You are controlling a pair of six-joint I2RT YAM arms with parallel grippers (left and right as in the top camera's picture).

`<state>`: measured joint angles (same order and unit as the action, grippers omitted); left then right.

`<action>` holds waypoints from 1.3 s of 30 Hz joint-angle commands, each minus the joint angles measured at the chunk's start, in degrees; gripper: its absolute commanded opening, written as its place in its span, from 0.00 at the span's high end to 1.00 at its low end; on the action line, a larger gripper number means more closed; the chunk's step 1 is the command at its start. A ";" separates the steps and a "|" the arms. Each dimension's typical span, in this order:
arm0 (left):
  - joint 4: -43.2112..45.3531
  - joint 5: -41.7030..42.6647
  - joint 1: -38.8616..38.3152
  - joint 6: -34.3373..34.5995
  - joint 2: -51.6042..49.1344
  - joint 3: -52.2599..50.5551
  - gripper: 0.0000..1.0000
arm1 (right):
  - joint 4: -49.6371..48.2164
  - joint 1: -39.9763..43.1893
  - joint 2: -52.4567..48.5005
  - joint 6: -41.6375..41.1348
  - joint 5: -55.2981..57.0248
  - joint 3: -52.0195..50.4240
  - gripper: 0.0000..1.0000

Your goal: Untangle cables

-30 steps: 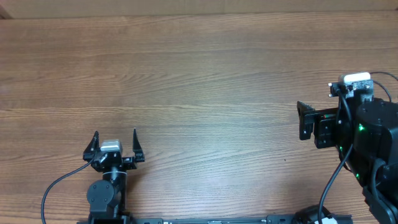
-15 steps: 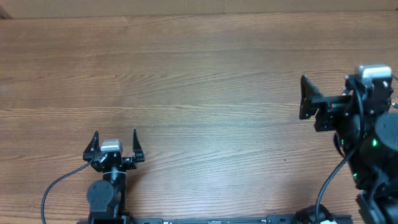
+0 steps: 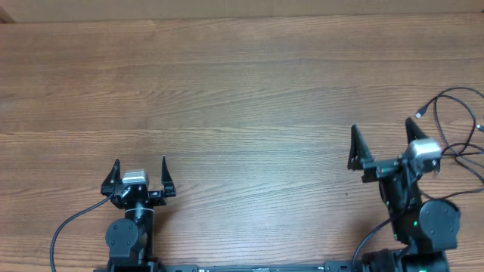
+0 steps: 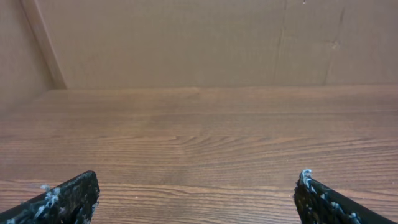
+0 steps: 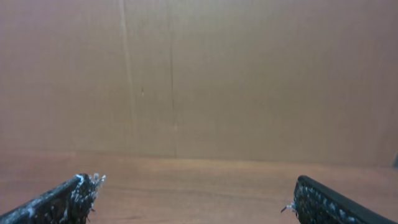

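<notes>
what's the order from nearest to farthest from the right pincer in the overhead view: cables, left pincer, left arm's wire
From the right pincer:
1. cables, just to its right, by the table's right edge
2. left pincer, far across on the left side
3. left arm's wire, farther left still, curving toward the near left corner

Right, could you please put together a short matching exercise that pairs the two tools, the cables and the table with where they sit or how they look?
Column one:
1. left tool
2. right tool
3. cables
4. table

Column two:
A. loose black loops at the far right edge
B. brown wood grain
C. open, lower left of the overhead view
D. open, lower right of the overhead view, just beside the loops

Pairs: 1-C, 2-D, 3-A, 4-B
</notes>
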<state>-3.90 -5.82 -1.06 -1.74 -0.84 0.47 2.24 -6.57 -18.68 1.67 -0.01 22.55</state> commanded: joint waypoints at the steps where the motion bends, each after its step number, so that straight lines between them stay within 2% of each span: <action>1: 0.02 -0.11 0.33 -1.07 0.59 -0.20 0.00 | -0.94 1.25 3.98 -0.20 -1.62 -3.67 0.00; 10: 0.02 -0.13 0.33 -1.07 0.59 -0.20 0.00 | -1.49 5.07 12.76 -0.81 -1.62 -12.11 0.00; 21: 0.02 -0.11 0.33 -1.07 0.59 -0.20 0.00 | -9.92 5.42 17.94 -12.66 2.14 -22.10 0.00; 28: 0.02 -0.13 0.33 -1.07 0.59 -0.20 0.00 | -8.04 5.42 18.21 -11.52 4.04 -22.10 0.00; 39: 0.02 -0.13 0.33 -1.07 0.59 -0.20 0.01 | -0.11 5.40 18.51 -3.45 2.21 -22.10 0.00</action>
<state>-3.90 -5.85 -1.06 -1.74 -0.86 0.47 1.83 -1.48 -0.86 -5.15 3.07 1.06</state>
